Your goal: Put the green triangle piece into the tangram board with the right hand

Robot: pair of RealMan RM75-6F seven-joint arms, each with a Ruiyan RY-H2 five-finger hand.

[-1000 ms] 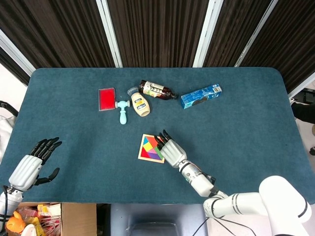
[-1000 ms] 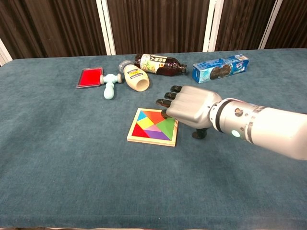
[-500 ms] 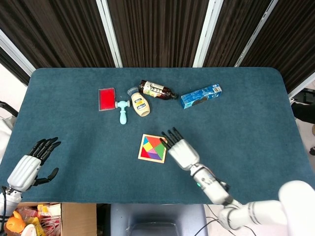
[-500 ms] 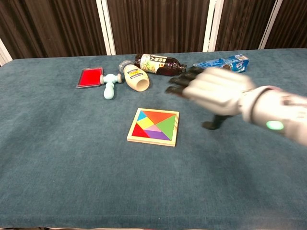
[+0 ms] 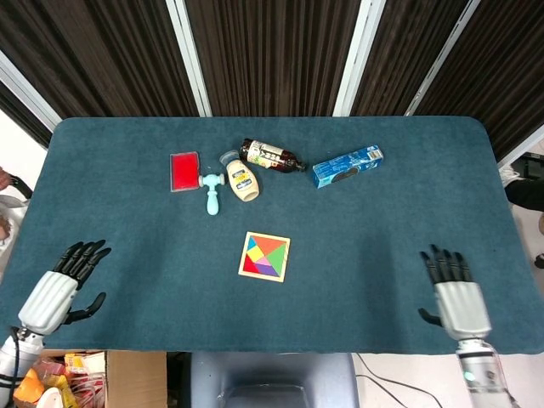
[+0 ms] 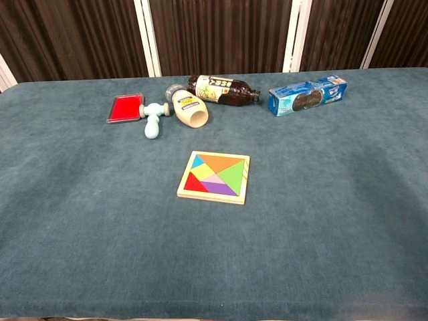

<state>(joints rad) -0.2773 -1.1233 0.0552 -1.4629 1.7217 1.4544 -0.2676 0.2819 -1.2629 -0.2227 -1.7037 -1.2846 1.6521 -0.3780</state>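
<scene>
The wooden tangram board [image 5: 264,257] [image 6: 214,176] lies flat near the middle of the table. The green triangle piece [image 5: 276,258] [image 6: 231,177] sits inside it at the right side, flush with the other coloured pieces. My right hand [image 5: 453,293] hovers at the front right edge of the table, far from the board, fingers spread and holding nothing. At the front left edge my left hand [image 5: 61,284] is open too, fingers apart. The chest view shows neither hand.
At the back of the table lie a red flat box [image 5: 184,171], a light blue toy hammer [image 5: 212,192], a yellow squeeze bottle [image 5: 242,180], a dark bottle [image 5: 270,156] and a blue biscuit packet [image 5: 347,166]. A cardboard box [image 5: 81,378] sits below the front left corner.
My right hand has lifted off the board and pulled back to the front right edge of the table. The green triangle stays seated in the board. The left hand barely moved.
</scene>
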